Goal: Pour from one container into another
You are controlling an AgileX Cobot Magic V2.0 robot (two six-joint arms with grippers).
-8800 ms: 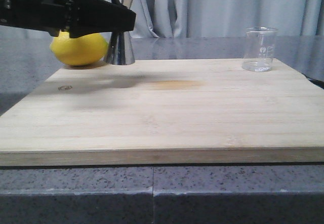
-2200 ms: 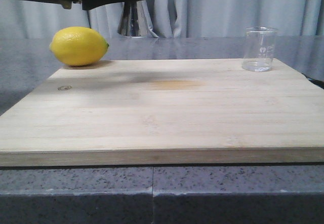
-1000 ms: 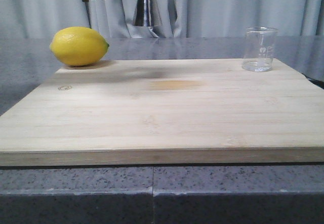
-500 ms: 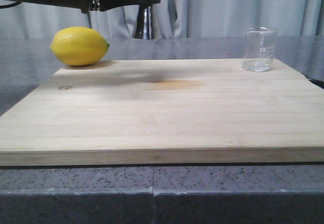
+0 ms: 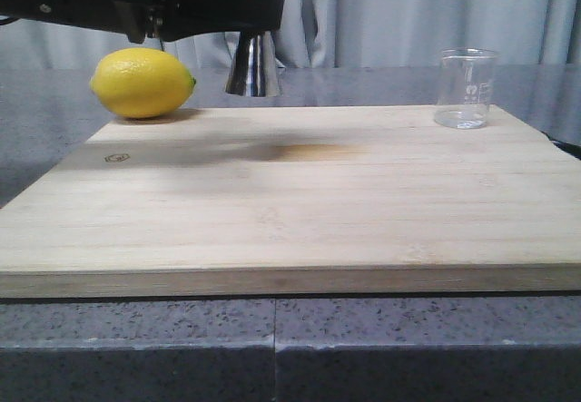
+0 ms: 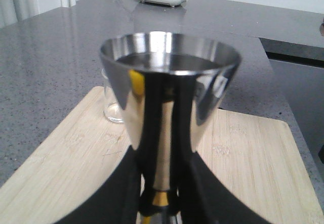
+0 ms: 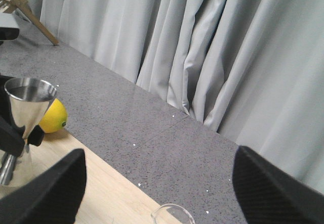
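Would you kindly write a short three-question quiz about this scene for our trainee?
1. True or false: the left gripper holds the shiny steel hourglass jigger above the pale wooden board.
2. Which stands on the board's far right? A) yellow lemon B) small clear glass beaker
3. Fill in: the right gripper's jaws are ____.

Key: 1 true; 2 B; 3 open.

surface (image 5: 381, 343): grey speckled stone, seam along its front edge | on it: pale wooden board (image 5: 300, 202), wide, lying flat | on board: yellow lemon (image 5: 142, 82) at far left corner; clear glass beaker (image 5: 466, 89) upright at far right corner, well apart from lemon | board middle: faint brownish stain
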